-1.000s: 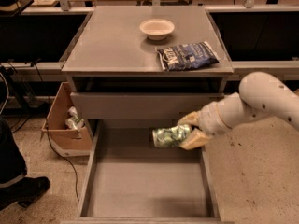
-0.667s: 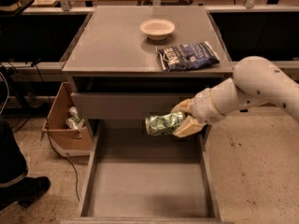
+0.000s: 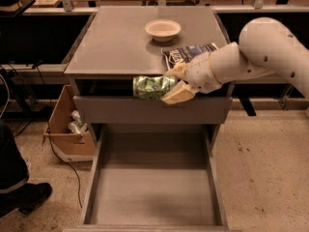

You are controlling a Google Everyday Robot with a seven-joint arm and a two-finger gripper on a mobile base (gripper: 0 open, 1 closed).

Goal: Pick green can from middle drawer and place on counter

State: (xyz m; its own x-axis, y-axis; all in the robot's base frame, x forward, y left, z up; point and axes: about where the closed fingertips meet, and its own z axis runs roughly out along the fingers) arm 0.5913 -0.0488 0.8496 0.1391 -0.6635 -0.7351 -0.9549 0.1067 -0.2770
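Camera view: end effector (image 3: pixel 175 83) grips can (image 3: pixel 152 87) by counter (image 3: pixel 116 42).

Our arm (image 3: pixel 270 47) reaches in from the right of the view, its thick white link bent at a rounded elbow and the forearm running leftward and slightly down. The wrist (image 3: pixel 212 71) lies roughly level and points left. Our gripper (image 3: pixel 166 86) hangs just in front of the front edge of the surface (image 3: pixel 120 42), about level with it. Its two tan fingers (image 3: pixel 177 94) stand one above the other, clamped on the green can (image 3: pixel 150 87), which lies sideways between them and sticks out to the left.
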